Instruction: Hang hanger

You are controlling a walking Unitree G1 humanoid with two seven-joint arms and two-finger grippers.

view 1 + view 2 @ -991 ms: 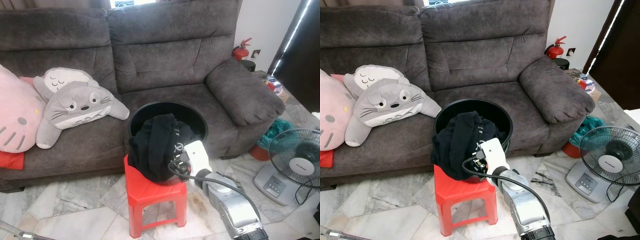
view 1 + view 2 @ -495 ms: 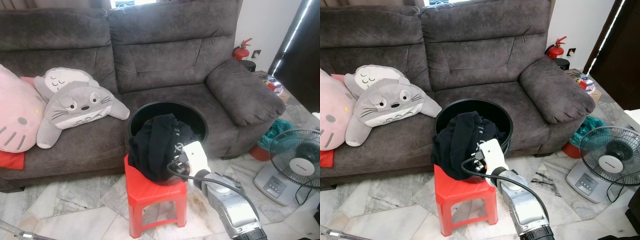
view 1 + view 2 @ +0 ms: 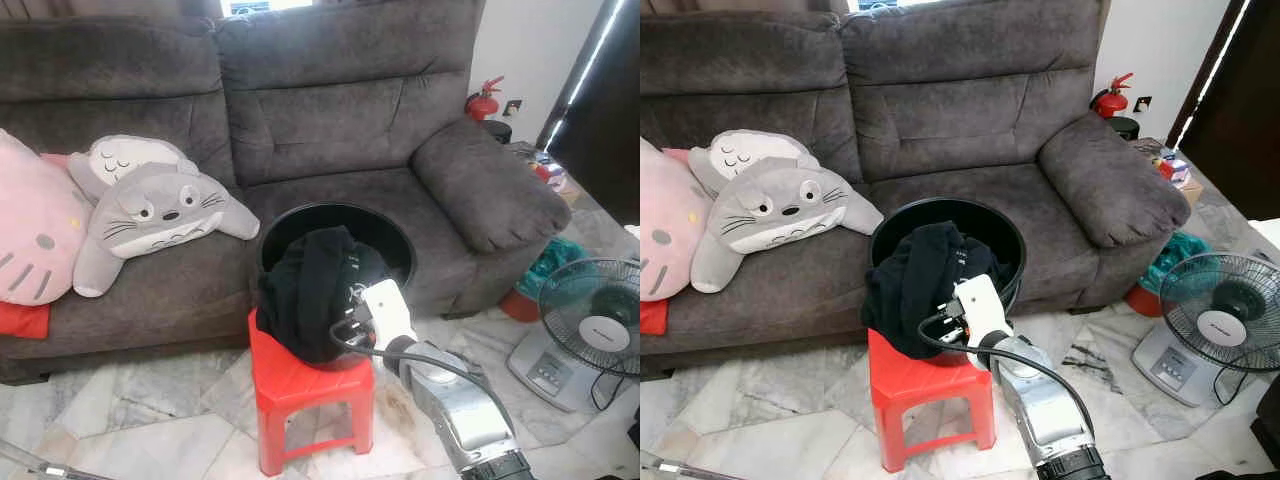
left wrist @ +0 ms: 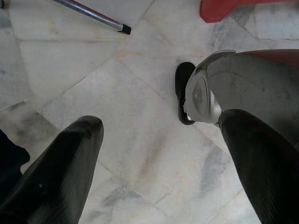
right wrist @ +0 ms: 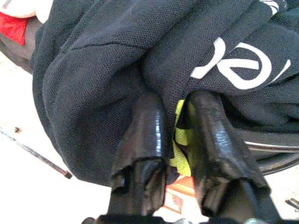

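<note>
Jaws nipping black garment (image 5: 107, 70), yellow-green cloth (image 5: 180, 140) between

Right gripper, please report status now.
Right gripper nearly shut, fingers in black clothes at tub. Left gripper open over floor. Hanger hidden.

the right arm has crept forward and a little to the robot's left over the past second, but its white wrist still sits about as high against the black garment (image 3: 310, 290) heaped in the black tub (image 3: 390, 230) on the red stool (image 3: 300, 385), and the right gripper (image 5: 175, 109) is pushed in among the folds. its two fingers are nearly together around a strip of yellow-green cloth (image 5: 180, 140), though from here i can't quite tell whether they truly grip it. the garment seems bunched slightly tighter at that spot.
</note>
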